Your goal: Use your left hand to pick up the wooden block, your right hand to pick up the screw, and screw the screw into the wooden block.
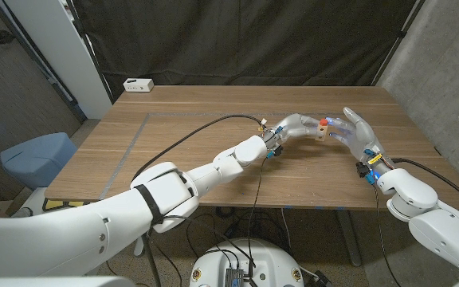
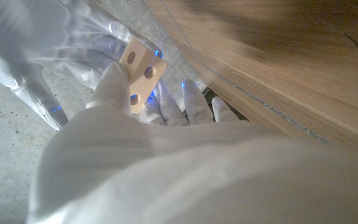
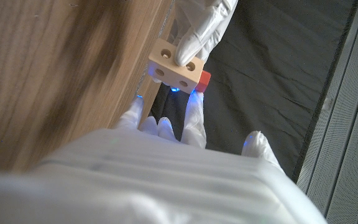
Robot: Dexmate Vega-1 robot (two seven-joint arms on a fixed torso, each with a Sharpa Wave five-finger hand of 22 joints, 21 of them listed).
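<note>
My left hand [image 1: 296,126] holds the small wooden block [image 1: 318,131] up above the table's middle right. Its fingers [image 3: 202,23] grip the block [image 3: 174,66], whose pale face has two holes [image 2: 140,69]. A red screw [image 3: 203,79] sits in one end of the block, its head showing red [image 1: 323,122]. My right hand [image 1: 357,133] stands just right of the block with its fingers spread. Some fingertips [image 3: 194,99] reach up to the screw head, while its thumb [image 3: 253,145] stays well apart from it. The right hand [image 2: 48,56] shows blurred behind the block.
The wooden table [image 1: 213,151] carries a faint taped rectangle outline across both its left and right halves. A white power strip [image 1: 139,84] lies at the far left corner. Cables run along both arms. A blue-grey chair [image 1: 34,155] stands beyond the table's left edge.
</note>
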